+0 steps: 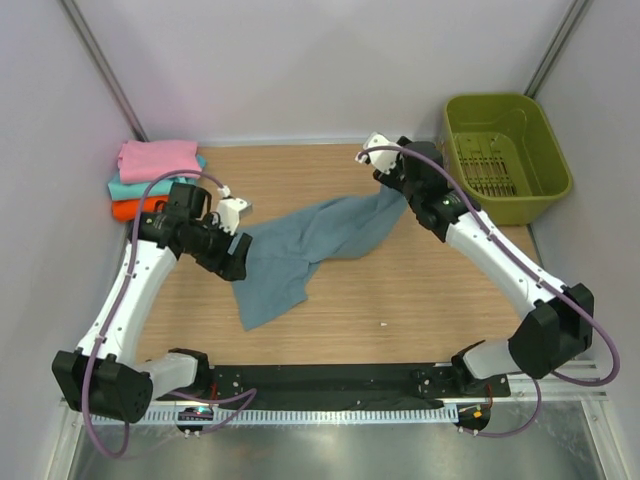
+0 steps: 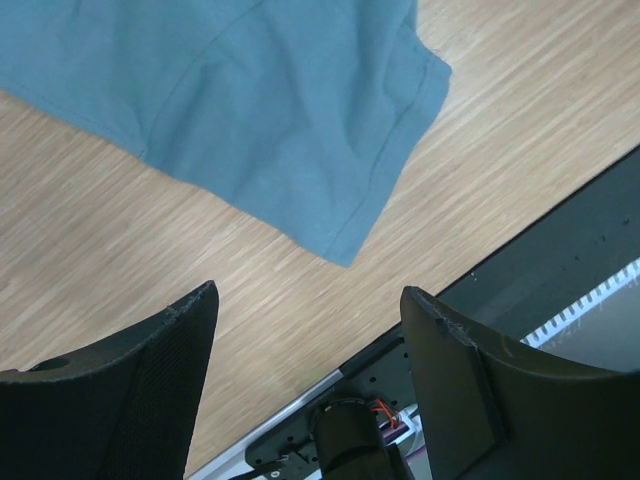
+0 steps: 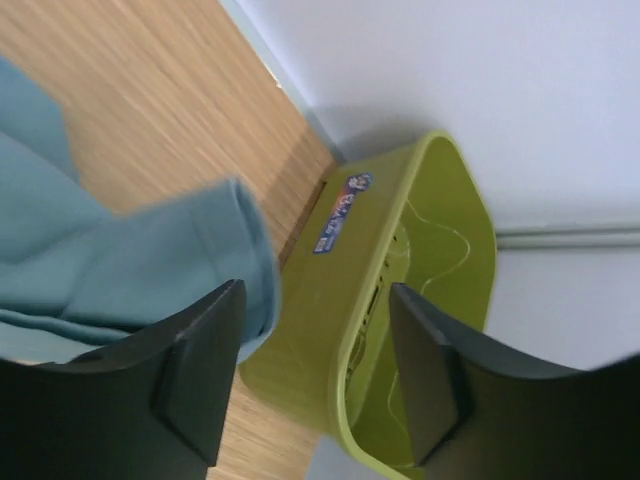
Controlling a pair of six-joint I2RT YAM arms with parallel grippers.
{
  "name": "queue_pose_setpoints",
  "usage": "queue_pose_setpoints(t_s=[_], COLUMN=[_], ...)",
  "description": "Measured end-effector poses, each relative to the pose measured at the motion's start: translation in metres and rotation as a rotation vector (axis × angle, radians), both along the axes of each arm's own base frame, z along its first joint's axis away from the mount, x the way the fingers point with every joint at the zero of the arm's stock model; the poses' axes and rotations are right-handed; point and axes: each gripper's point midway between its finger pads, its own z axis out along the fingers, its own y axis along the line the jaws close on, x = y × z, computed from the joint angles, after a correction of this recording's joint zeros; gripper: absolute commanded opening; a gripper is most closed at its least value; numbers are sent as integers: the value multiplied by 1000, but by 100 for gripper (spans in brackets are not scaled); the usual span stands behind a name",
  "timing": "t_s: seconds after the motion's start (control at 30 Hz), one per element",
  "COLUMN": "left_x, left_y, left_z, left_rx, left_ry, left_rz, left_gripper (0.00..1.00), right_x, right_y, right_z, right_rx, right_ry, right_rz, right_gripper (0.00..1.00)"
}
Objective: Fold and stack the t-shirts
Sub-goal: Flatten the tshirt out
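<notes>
Right, starting far left: the folded pile sits in the back corner of the surface, with the pink t-shirt on top, the teal t-shirt under it and the orange t-shirt at the bottom. Just inboard, the left fingers hover over bare wood, spread wide and holding nothing, with the near-left edge of the slate blue-grey t-shirt just ahead of them. That shirt lies rumpled and unfolded in a diagonal across the middle, running up to the far right. There the right fingers stand apart as well — cloth bunches against one finger, but nothing is pinched. Beyond them sits the olive-green basket, against the right wall. So the job in hand looks like flattening this shirt before any fold. My call: each arm pinches an outer corner low against the wood, the two pull in opposite directions to take the wrinkles out, and they lay it square — a skewed spread would spoil every fold after.
</notes>
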Motion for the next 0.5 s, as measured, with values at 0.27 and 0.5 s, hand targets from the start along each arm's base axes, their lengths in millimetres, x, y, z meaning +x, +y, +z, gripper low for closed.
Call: queue_pose_setpoints(t_s=[0.27,0.5], left_x=[24,41], left_y=[43,111], left_z=[13,41], left_rx=[122,279], left_ry=[-149,-326], left_rz=[230,568], left_gripper=[79,79], right_x=[-53,-105], right_y=[99,228], right_z=[-6,-76], right_rx=[134,196], right_ry=[116,379], right_rz=[275,574], right_gripper=[70,70])
